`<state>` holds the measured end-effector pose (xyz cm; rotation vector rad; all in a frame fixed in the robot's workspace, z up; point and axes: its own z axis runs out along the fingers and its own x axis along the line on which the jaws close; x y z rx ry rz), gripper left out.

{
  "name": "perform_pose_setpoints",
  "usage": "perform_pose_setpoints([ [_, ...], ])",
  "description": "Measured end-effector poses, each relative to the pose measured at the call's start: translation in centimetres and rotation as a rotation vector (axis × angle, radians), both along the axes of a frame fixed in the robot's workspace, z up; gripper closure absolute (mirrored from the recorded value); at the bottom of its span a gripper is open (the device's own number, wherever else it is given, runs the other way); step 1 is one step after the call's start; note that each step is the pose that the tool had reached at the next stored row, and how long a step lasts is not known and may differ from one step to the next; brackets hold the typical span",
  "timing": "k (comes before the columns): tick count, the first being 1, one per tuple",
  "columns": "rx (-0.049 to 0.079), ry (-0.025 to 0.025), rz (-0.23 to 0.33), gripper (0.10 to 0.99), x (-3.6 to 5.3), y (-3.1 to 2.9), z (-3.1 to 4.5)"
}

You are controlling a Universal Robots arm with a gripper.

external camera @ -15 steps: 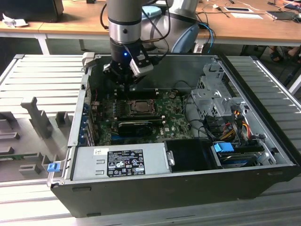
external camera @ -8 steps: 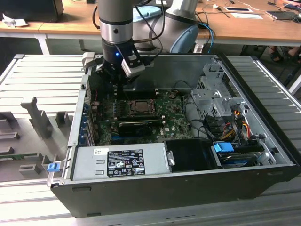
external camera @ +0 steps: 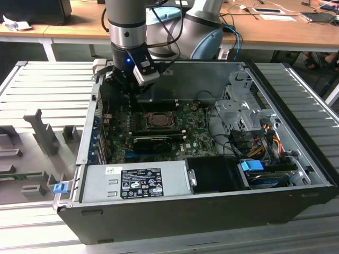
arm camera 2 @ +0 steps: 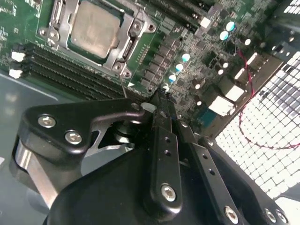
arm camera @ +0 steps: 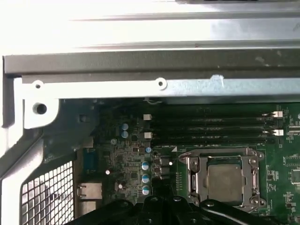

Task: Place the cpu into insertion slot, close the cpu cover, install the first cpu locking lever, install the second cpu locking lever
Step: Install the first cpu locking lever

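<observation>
Inside the open computer case (external camera: 159,211), the pincer (arm camera 2: 158,98) hovers shut, empty, beside the cpu cover (arm camera 2: 126,44).

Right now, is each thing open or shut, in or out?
cpu, seated in the insertion slot.
cpu cover, lowered flat over the cpu.
computer case, open, insides showing.
gripper, poised close beside the insertion slot.

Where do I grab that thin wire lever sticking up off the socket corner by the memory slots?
Probably at its free tip, in the second wrist view the end nearest the gripper. The lever is a thin wire rising from the cpu cover's corner beside the memory slots, so pinch across it from above; lower down the cover crowds it.
</observation>
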<state>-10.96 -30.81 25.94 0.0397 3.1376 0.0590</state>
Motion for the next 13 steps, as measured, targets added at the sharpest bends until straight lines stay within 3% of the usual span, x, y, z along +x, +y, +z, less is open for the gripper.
perform_pose_setpoints([
  [8, 0.004, 0.0001, 0.002, 0.980, -0.26, 1.13, -0.30],
  [10, 0.006, 0.0001, 0.003, 0.980, -0.33, 1.76, -0.42],
  [13, 0.007, 0.0001, 0.004, 0.980, -0.33, 2.15, -0.46],
])
